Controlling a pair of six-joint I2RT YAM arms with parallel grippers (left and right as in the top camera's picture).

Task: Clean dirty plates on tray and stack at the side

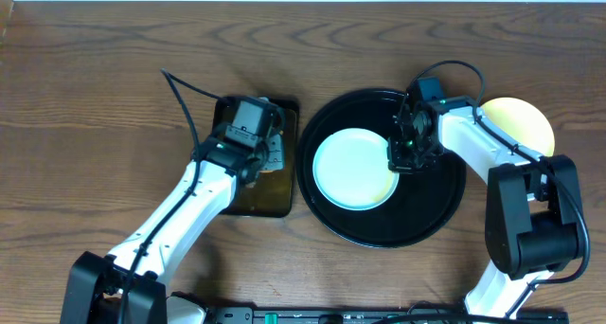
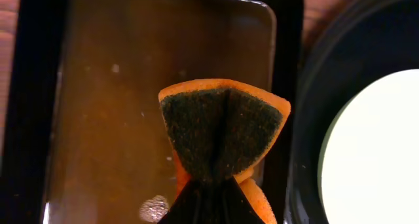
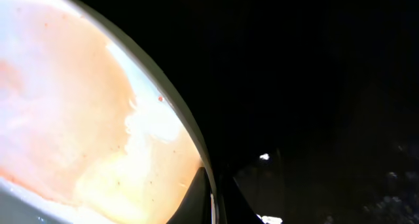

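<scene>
A pale mint plate [image 1: 352, 170] with a yellowish tinge at its lower right lies on the round black tray [image 1: 428, 207]. My right gripper [image 1: 402, 160] is shut on this plate's right rim. In the right wrist view the fingers [image 3: 213, 199] pinch the rim of the plate [image 3: 78, 119], which is smeared with orange sauce, over the black tray [image 3: 314, 67]. A pale yellow plate [image 1: 517, 125] lies on the table right of the tray, partly hidden by the right arm. My left gripper [image 1: 268, 158] is shut on a folded orange sponge [image 2: 222, 129]. I see only two plates.
A smaller rectangular dark tray [image 1: 260, 199] holding brownish water [image 2: 118, 86] sits left of the round tray, under the left gripper [image 2: 216, 194]. The round tray's rim [image 2: 314, 86] and the mint plate [image 2: 373, 158] show at the right of the left wrist view.
</scene>
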